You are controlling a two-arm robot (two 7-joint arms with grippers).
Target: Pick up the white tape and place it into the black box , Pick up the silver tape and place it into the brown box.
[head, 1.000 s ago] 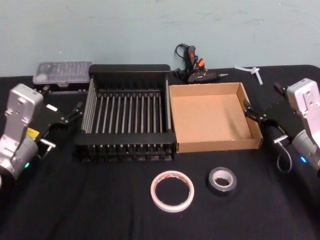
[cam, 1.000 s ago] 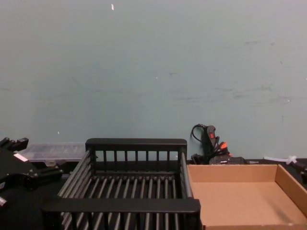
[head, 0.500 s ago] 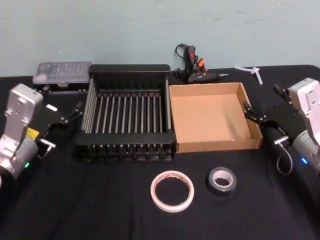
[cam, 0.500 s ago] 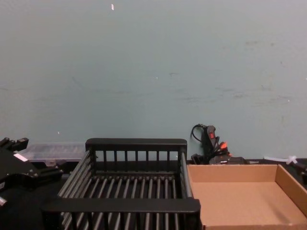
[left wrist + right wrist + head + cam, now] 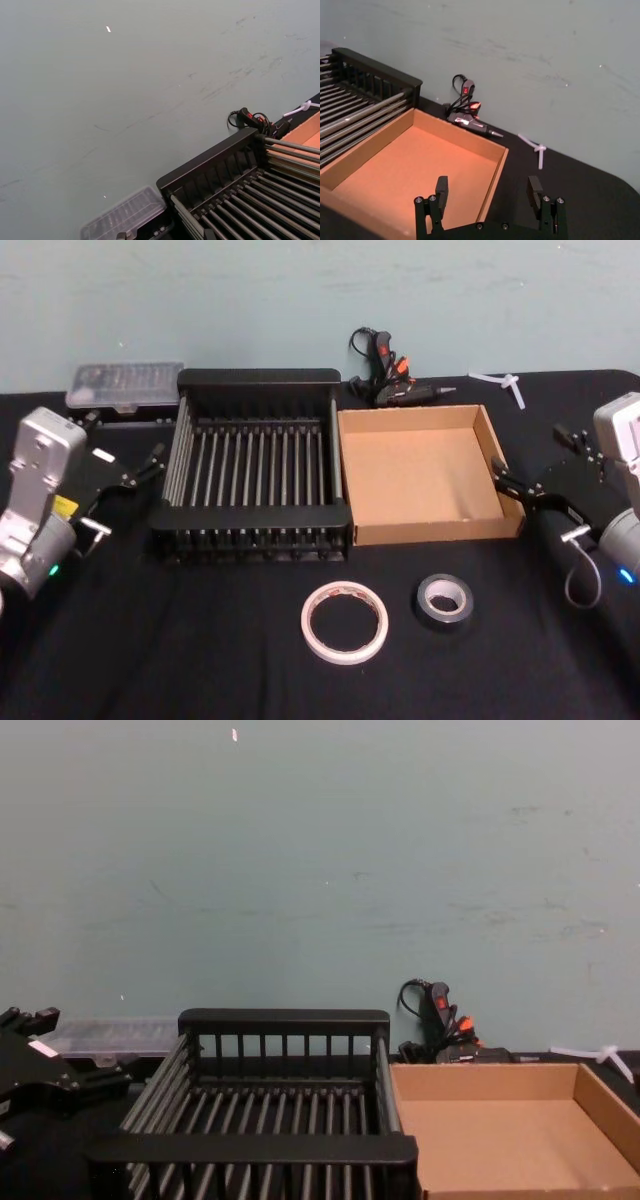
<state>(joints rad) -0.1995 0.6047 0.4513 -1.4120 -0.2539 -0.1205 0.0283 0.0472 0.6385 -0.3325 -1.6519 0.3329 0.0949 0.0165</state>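
A black-draped tabletop [image 5: 200, 660] against a plain blue-green wall [image 5: 300, 290] forms my working field.

Receptacles: the black box [image 5: 255, 472] and the brown box [image 5: 430, 476] sit side by side with walls touching, toward the wall, both with nothing inside. I judge this pairing keeps both drop-off points within a short reach of either arm.

Targets: the white tape [image 5: 344, 622] lies flat nearer the robot, in front of where the two boxes meet; the silver tape [image 5: 443, 600] lies flat just to its right, in front of the brown box, the two rolls apart and not touching. Lying flat, each offers a rim for a top-down pinch across the ring wall.

Grippers: my left gripper [image 5: 140, 468] hangs beside the left wall of the black box, off the tabletop; its fingers are parted wide. My right gripper [image 5: 489, 191] hovers at the right wall of the brown box with its fingers spread wide and holding nothing. Each arm sits on the outer flank, leaving the central lane to the tapes free.

Bystanders: a glue gun [image 5: 392, 383], a clear plastic case [image 5: 125, 383] and a white plastic piece [image 5: 505, 385] lie along the far edge, out of the way.

Status: neither tape has been lifted; I judge the task at its start.
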